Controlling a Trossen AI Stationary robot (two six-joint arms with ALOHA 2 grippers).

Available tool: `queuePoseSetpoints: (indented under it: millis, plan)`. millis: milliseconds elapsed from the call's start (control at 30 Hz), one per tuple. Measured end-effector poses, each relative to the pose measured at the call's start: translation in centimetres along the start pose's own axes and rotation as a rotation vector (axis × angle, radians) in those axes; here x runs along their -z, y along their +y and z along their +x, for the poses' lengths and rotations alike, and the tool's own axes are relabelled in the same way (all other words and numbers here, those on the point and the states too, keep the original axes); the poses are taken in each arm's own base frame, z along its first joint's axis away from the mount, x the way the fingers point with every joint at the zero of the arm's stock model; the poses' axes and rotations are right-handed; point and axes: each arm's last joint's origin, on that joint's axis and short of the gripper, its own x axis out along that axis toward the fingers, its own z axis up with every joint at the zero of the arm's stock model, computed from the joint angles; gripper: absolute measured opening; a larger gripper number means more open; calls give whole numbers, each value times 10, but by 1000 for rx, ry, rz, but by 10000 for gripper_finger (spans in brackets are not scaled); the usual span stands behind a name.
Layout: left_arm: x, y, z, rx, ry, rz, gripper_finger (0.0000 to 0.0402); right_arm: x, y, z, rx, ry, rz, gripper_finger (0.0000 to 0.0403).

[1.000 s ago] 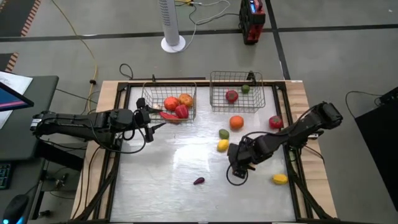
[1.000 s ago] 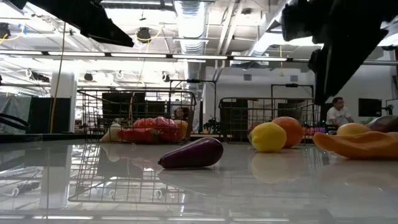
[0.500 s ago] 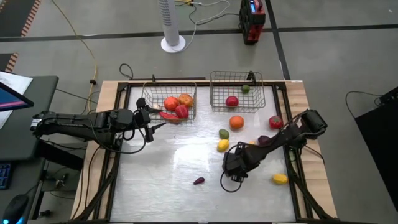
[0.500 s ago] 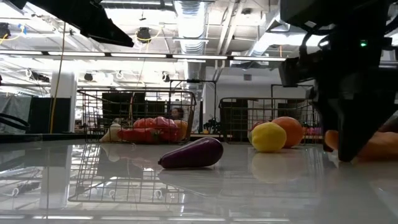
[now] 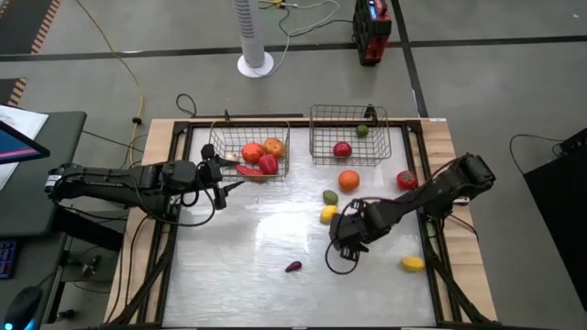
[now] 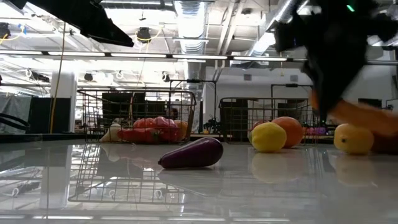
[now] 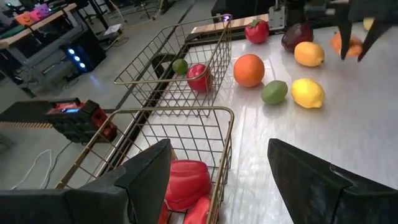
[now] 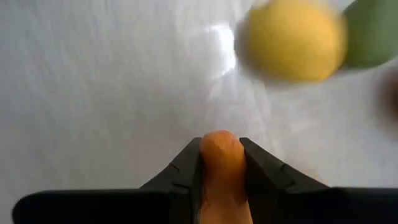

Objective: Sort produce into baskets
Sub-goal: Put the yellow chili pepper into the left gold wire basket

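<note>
Right gripper [image 8: 221, 167] clamps an orange piece [image 8: 221, 163], probably a carrot, above the table [image 5: 248, 257] near the lemon [image 5: 328, 214]; left gripper [image 7: 217, 168] waits open beside the left basket [image 5: 220, 147].

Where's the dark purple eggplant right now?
The dark purple eggplant lies alone on the table's front middle in the high view, front-left of the right gripper, untouched.

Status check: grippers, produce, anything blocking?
Right gripper shut on carrot, lifted over mid-table. Left gripper open, waiting at left basket. Lemon and lime close by; nothing blocking.
</note>
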Motion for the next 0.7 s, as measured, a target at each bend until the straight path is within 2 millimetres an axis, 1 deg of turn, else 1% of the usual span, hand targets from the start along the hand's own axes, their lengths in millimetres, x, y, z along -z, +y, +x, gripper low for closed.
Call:
queuePoseSetpoints:
  millis: [133, 200, 267, 367, 467, 567, 633, 700]
  plan:
    - [0, 0, 0, -1, 1, 1, 256, -24, -11, -35, 39, -150, -13, 123]
    - [0, 0, 0, -3, 1, 13, 256, -42, -18, -55, 55, -300, -14, 125]
    - [0, 0, 0, -6, 1, 19, 256, -60, -26, -67, 88, -453, -15, 125]
    - [0, 1, -2, -14, 12, 23, 256, -92, -40, -78, 101, -693, -20, 125]
    - [-8, 6, -11, -25, 28, 2, 256, -125, -56, -81, 53, -903, -38, 126]
    - [-14, 11, -20, -27, 27, -46, 256, -154, -73, -69, 10, -1057, -79, 126]
    - [-14, 12, -24, -29, 14, -61, 256, -170, -86, -55, 46, -1135, -85, 127]
    - [-14, 14, -27, -30, 5, -65, 256, -183, -100, -47, 99, -1194, -73, 127]
